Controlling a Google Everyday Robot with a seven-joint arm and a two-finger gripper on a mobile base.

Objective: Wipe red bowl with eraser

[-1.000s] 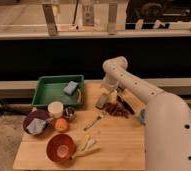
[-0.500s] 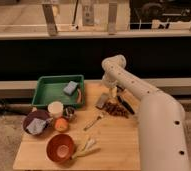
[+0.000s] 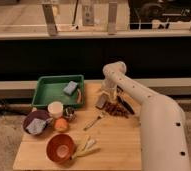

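The red bowl (image 3: 60, 148) sits at the table's front left, orange-red with a paler centre. On the table near the middle back lies the eraser (image 3: 101, 102), a small grey block. My gripper (image 3: 108, 94) points down right over the eraser, at its upper right edge, and is open. From the lower right, the white arm reaches up and bends over at its elbow (image 3: 114, 70). Whether the gripper touches the eraser I cannot tell.
A green tray (image 3: 51, 92) at the back left holds a blue-grey sponge (image 3: 70, 88). A purple bowl (image 3: 36, 123), white cup (image 3: 55, 109) and orange ball (image 3: 61, 124) stand left of centre. A fork (image 3: 93, 121), a black-handled tool (image 3: 125, 104) and pale sticks (image 3: 87, 146) lie nearby.
The arm's lower part has swung slightly left. The gripper stays over the eraser, a little lower than before. Nothing on the table has moved.
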